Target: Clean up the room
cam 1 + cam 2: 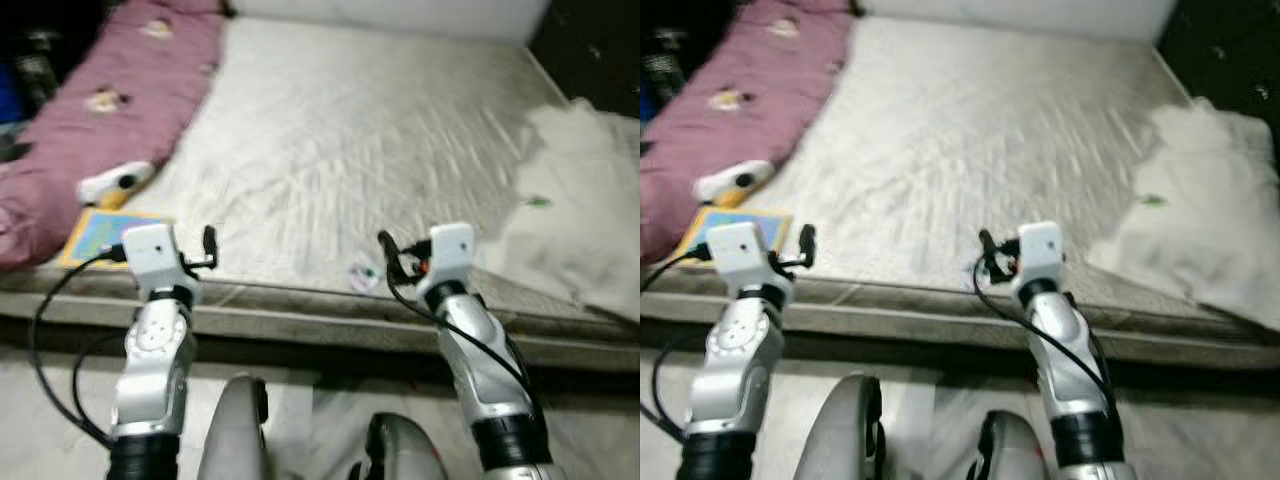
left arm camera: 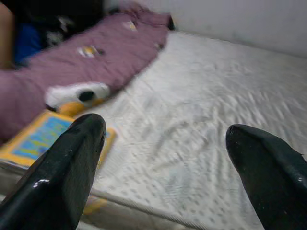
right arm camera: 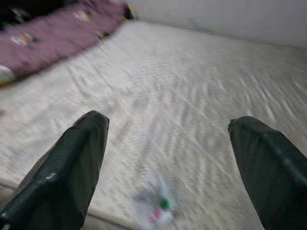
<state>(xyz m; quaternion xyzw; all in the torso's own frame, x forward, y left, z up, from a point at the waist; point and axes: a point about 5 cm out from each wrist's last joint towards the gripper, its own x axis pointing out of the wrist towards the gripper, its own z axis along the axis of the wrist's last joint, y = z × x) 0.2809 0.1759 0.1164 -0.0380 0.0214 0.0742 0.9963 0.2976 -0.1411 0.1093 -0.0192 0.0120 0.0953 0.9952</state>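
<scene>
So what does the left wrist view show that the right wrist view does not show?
The left wrist view alone shows the yellow book with a blue cover and the white plush toy beside it, on the left side of the view. The right wrist view alone shows a small crumpled wrapper near the mattress edge, between the open right gripper fingers. Both share the white mattress and the purple blanket.
</scene>
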